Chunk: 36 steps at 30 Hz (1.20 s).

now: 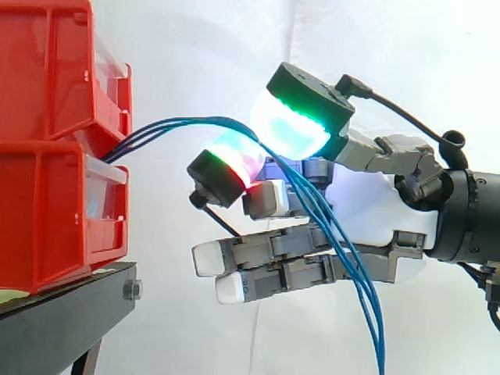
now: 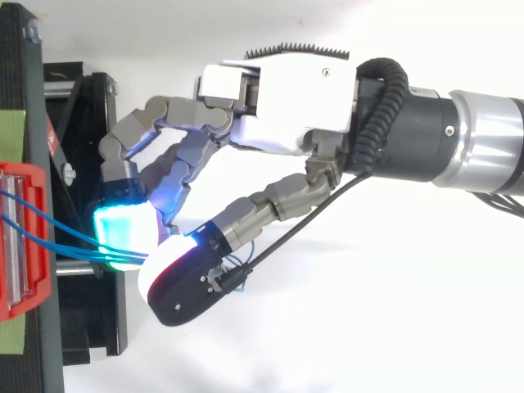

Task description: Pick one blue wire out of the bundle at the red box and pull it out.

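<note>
A bundle of three thin blue wires (image 1: 168, 126) leaves the gap between the stacked red bins (image 1: 55, 141), arcs right and drops past the hand to the bottom edge. In the top view the wires (image 2: 57, 233) run from the red bin (image 2: 18, 315) to the glowing pads. The hand (image 1: 363, 195) reaches in from the right. A green-cyan fingertip pad (image 1: 293, 125) and a red-and-cyan thumb pad (image 1: 234, 160) close together around the wires at the top of the arc. How many wires lie between them is hidden. The lower fingers (image 1: 266, 254) are bent under the bundle. The palm (image 2: 286, 98) faces sideways.
The bins rest on a black stand (image 1: 70, 301) at the left, whose frame (image 2: 82, 115) lies close beside the fingers. A white curtain (image 1: 406, 47) hangs behind. Open room lies right of and below the hand.
</note>
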Available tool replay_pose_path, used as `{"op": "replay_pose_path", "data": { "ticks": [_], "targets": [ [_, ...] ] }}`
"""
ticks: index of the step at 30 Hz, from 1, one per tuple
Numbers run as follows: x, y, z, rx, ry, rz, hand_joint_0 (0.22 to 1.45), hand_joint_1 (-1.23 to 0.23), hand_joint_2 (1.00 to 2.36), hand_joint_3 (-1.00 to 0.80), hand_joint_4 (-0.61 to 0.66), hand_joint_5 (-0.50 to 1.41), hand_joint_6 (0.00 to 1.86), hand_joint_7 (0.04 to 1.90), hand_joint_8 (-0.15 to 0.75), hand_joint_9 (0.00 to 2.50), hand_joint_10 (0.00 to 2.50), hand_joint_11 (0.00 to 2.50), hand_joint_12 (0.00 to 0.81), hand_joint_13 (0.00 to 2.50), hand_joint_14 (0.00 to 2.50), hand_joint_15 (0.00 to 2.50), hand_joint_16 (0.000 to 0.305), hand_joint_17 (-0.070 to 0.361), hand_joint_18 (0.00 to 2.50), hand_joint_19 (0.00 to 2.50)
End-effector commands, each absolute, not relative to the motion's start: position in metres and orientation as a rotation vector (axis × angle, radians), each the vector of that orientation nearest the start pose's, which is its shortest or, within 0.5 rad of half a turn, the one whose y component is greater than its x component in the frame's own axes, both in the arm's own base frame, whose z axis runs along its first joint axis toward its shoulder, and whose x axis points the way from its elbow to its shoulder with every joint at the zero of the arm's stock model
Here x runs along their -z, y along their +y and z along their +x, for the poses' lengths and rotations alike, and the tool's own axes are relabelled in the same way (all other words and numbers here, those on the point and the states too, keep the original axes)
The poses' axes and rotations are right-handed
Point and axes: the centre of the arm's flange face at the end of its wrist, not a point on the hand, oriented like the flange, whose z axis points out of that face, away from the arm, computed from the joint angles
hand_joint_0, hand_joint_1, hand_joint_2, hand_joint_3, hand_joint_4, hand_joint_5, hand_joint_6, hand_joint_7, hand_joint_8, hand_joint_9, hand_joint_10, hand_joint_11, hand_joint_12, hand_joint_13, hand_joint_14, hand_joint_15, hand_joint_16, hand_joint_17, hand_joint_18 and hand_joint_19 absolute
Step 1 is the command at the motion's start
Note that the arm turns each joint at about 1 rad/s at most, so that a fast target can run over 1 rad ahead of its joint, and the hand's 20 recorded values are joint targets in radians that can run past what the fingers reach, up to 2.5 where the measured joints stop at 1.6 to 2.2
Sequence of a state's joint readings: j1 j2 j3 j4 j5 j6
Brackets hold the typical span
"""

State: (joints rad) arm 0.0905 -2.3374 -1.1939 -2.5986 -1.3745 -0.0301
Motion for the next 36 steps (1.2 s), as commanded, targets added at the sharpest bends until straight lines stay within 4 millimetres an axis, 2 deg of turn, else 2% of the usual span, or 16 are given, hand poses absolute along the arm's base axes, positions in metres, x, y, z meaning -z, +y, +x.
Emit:
{"op": "replay_pose_path", "data": {
  "ticks": [1, 5, 9, 16, 18, 20, 23, 27, 31, 34, 36],
  "targets": [
    [-0.2352, -0.0826, 0.7798, -1.191, 1.025, 1.143, 0.68, -0.88, 1.00, -0.45, 0.10, -0.18, 0.92, 1.02, 0.239, 1.07, 0.02, 0.85, 0.361, 0.68, 0.02, 0.45, 0.051, 0.116, 0.53, 0.42],
    [-0.2359, -0.0826, 0.7802, -1.192, 1.024, 1.142, 0.60, -0.73, 1.00, -0.44, 0.11, -0.16, 0.90, 1.07, 0.248, 1.13, 0.02, 0.83, 0.367, 0.70, 0.02, 0.46, 0.052, 0.117, 0.52, 0.45],
    [-0.2359, -0.0826, 0.7802, -1.192, 1.024, 1.142, 0.58, -0.64, 1.01, -0.39, 0.10, -0.14, 0.88, 1.11, 0.251, 1.18, 0.02, 0.83, 0.367, 0.71, 0.02, 0.47, 0.052, 0.118, 0.51, 0.46],
    [-0.2371, -0.0826, 0.7801, -1.193, 1.023, 1.141, 0.61, -0.79, 1.01, -0.21, 0.11, -0.16, 0.90, 1.06, 0.269, 1.13, 0.02, 0.83, 0.396, 0.73, 0.02, 0.46, 0.058, 0.131, 0.55, 0.43],
    [-0.2359, -0.0826, 0.7802, -1.192, 1.024, 1.142, 0.65, -0.88, 1.02, -0.20, 0.05, -0.18, 0.92, 1.08, 0.244, 1.06, 0.02, 0.85, 0.370, 0.68, 0.02, 0.46, 0.053, 0.120, 0.51, 0.43],
    [-0.2359, -0.0826, 0.7802, -1.192, 1.024, 1.142, 0.69, -0.92, 1.02, -0.20, 0.05, -0.20, 0.93, 1.06, 0.237, 1.01, 0.02, 0.87, 0.364, 0.66, 0.02, 0.45, 0.053, 0.120, 0.51, 0.40],
    [-0.2364, -0.0826, 0.7797, -1.192, 1.024, 1.142, 0.74, -0.94, 1.02, -0.22, 0.10, -0.21, 0.94, 1.02, 0.230, 0.98, 0.03, 0.85, 0.364, 0.64, 0.02, 0.45, 0.053, 0.119, 0.51, 0.39],
    [-0.2371, -0.0826, 0.7801, -1.193, 1.023, 1.141, 0.73, -0.94, 1.02, -0.17, 0.14, -0.21, 0.94, 1.01, 0.223, 0.92, 0.02, 0.84, 0.362, 0.62, 0.02, 0.44, 0.053, 0.119, 0.50, 0.39],
    [-0.2363, -0.0813, 0.7806, -1.195, 1.023, 1.140, 0.70, -0.94, 1.02, -0.22, 0.15, -0.22, 0.93, 0.97, 0.228, 0.89, 0.02, 0.85, 0.366, 0.61, 0.02, 0.44, 0.053, 0.120, 0.49, 0.39],
    [-0.2355, -0.0802, 0.7803, -1.195, 1.025, 1.140, 0.66, -0.96, 1.01, -0.36, 0.15, -0.22, 0.92, 0.96, 0.229, 0.88, 0.02, 0.85, 0.368, 0.60, 0.02, 0.45, 0.053, 0.120, 0.47, 0.41],
    [-0.2359, -0.0802, 0.7804, -1.195, 1.026, 1.141, 0.60, -0.92, 1.00, -0.42, 0.15, -0.21, 0.91, 0.96, 0.238, 0.88, 0.02, 0.85, 0.377, 0.57, 0.02, 0.44, 0.054, 0.122, 0.44, 0.42]
  ]
}}
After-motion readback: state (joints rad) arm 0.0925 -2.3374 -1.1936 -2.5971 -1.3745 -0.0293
